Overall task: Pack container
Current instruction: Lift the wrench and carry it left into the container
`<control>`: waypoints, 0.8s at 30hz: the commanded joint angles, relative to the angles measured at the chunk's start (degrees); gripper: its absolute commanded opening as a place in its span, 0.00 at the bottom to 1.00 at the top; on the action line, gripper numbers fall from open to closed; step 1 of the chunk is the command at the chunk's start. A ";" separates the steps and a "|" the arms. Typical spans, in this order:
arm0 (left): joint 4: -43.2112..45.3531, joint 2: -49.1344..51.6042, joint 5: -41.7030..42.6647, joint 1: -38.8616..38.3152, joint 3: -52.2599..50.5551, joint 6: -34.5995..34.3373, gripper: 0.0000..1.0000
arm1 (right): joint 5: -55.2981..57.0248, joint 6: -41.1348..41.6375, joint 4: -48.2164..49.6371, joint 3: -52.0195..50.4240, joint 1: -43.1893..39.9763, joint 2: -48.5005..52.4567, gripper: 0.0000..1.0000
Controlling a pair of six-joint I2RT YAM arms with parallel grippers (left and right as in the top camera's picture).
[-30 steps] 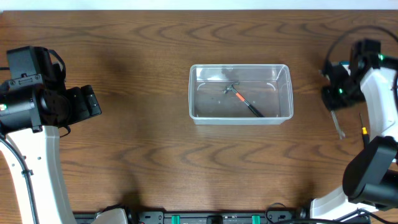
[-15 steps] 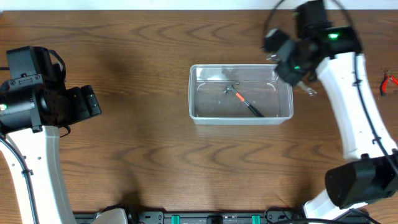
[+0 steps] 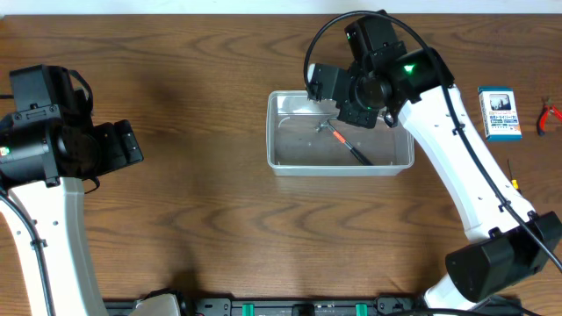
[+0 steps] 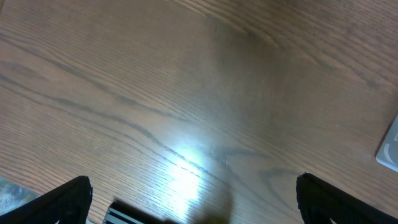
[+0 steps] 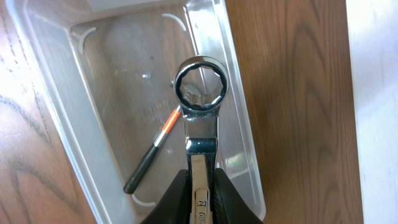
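- The right gripper (image 5: 198, 190) has its two dark fingers (image 5: 174, 202) pressed together on the shaft of a silver ring-ended wrench (image 5: 200, 102), which points straight out from the fingertips.
- The wrench's ring end hangs over the inside of the clear rectangular plastic container (image 5: 56, 106), close to one long wall and clear of the floor.
- Below the ring, a small hammer with a black and orange handle (image 5: 152, 155) lies on the container floor at a slant to the walls.
- In the overhead view the container sits mid-table on the dark wood-grain table (image 3: 176, 70), with the right arm over its far edge.
- The left gripper (image 4: 193, 202) hovers over bare wood well to the left, its fingertips (image 4: 68, 196) wide apart with nothing between them.
- At the far right edge lie a blue-and-white packet (image 3: 500, 112) and red-handled pliers (image 3: 550, 114).
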 commanded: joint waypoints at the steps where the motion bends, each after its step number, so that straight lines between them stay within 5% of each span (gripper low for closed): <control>1: -0.22 -0.13 -0.09 0.31 0.63 0.33 0.98 | -2.89 -4.13 0.28 0.96 0.48 2.01 0.10; 24: -0.22 -0.13 -0.09 0.31 0.63 0.33 0.98 | -7.37 -6.05 0.39 0.94 0.46 15.78 0.09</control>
